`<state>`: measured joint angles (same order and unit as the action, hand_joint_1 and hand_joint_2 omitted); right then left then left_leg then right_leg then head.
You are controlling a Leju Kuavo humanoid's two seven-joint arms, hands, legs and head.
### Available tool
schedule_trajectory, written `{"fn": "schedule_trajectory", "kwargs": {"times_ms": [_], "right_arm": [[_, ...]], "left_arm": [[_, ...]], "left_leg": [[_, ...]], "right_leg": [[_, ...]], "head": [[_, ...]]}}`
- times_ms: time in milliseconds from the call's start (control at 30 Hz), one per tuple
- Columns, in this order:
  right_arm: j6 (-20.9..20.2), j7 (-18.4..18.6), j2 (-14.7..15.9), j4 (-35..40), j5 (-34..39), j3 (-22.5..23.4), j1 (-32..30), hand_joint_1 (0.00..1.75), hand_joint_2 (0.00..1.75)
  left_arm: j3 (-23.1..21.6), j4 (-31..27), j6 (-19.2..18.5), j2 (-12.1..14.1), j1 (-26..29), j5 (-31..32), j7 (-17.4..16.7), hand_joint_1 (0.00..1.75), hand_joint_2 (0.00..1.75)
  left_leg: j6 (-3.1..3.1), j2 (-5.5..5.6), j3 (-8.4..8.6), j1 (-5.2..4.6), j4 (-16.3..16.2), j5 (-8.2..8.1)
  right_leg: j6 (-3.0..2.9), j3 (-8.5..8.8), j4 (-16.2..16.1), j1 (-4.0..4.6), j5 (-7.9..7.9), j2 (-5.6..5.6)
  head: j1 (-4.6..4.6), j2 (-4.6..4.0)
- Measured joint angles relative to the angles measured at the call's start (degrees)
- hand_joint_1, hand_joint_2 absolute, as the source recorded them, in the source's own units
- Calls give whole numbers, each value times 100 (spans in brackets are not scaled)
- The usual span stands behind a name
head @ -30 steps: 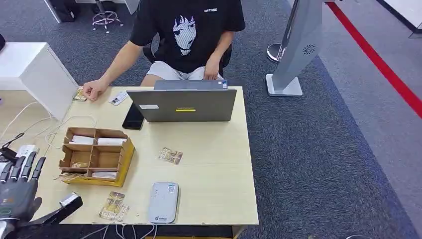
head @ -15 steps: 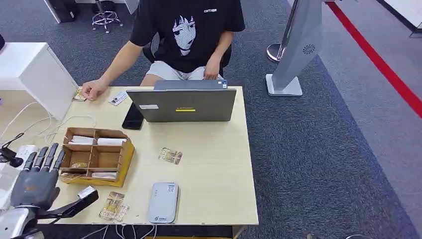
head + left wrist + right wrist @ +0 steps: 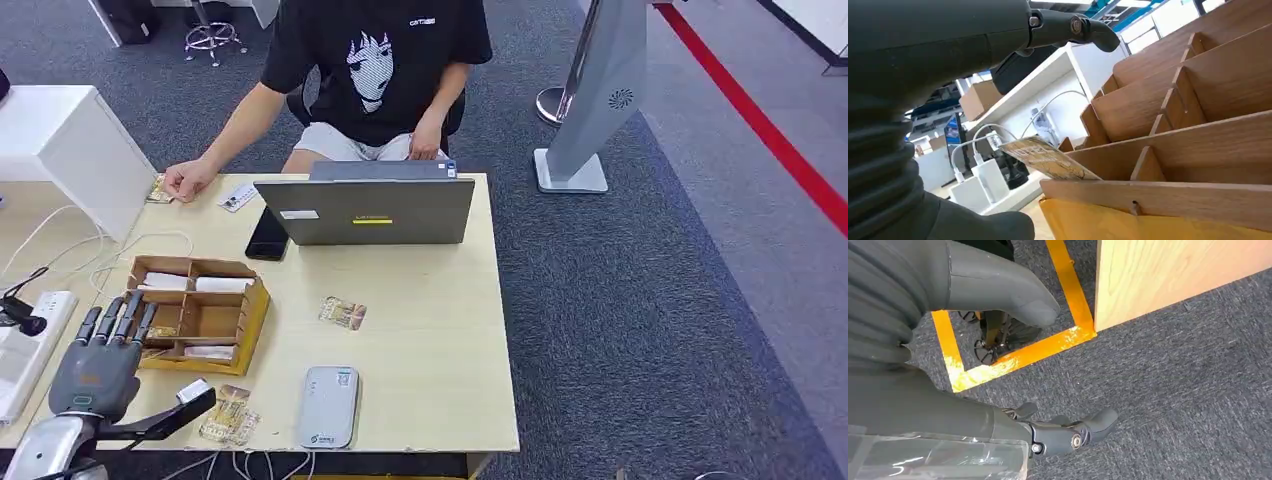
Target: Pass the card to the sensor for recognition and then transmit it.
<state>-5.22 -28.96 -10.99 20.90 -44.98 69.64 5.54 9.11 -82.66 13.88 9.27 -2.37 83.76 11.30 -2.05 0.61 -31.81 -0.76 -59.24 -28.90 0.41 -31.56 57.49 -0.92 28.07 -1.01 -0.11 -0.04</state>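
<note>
From the head view I see my left hand (image 3: pixel 97 372) at the near left corner of the counter (image 3: pixel 430 340), fingers stretched out and apart with the thumb by the palm, holding nothing. It hovers just beside the near edge of the wooden divider box (image 3: pixel 195 313), which sits toward the counter's left side. A card (image 3: pixel 229 414) with a gold print lies flat at the near edge, just beside the tip of my black wrist-camera bracket. The grey card sensor (image 3: pixel 329 405) lies next to that card, also along the near edge. Another card (image 3: pixel 343 313) rests near the middle of the counter. An open laptop (image 3: pixel 366 209) stands at the far edge with a black phone (image 3: pixel 268 235) beside it, and a person in a black shirt (image 3: pixel 372 62) sits behind, one hand (image 3: pixel 186 180) resting on the far left of the counter.

From the left wrist view, the divider box (image 3: pixel 1193 125) is close up, and a card (image 3: pixel 1048 159) juts tilted out of one of its compartments; which compartment I cannot tell.

From the right wrist view, my right hand (image 3: pixel 998 390) hangs over grey carpet (image 3: pixel 1173 390) beside the counter's wooden side panel (image 3: pixel 1168 275), fingers loosely apart and unloaded. Yellow floor tape (image 3: pixel 1013 355) runs under it.
</note>
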Motion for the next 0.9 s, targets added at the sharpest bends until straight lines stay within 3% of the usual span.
{"fn": "schedule_trajectory", "kwargs": {"times_ms": [700,733,900], "right_arm": [[0,0,0,-2,7,0,-5,0,175],[0,0,0,-2,9,0,-5,0,175],[-2,0,0,-2,44,2,-6,0,175]], "left_arm": [[0,29,94,79,32,0,-94,0,175],[0,29,94,79,32,0,-94,175,175],[0,31,70,83,56,-33,-79,175,175]], "left_leg": [[0,0,0,0,0,0],[0,0,0,0,0,0],[0,0,0,0,0,0]], "right_leg": [[0,0,0,0,0,0],[0,0,0,0,0,1],[0,0,0,0,0,0]], "head": [[0,0],[0,0],[0,0]]}}
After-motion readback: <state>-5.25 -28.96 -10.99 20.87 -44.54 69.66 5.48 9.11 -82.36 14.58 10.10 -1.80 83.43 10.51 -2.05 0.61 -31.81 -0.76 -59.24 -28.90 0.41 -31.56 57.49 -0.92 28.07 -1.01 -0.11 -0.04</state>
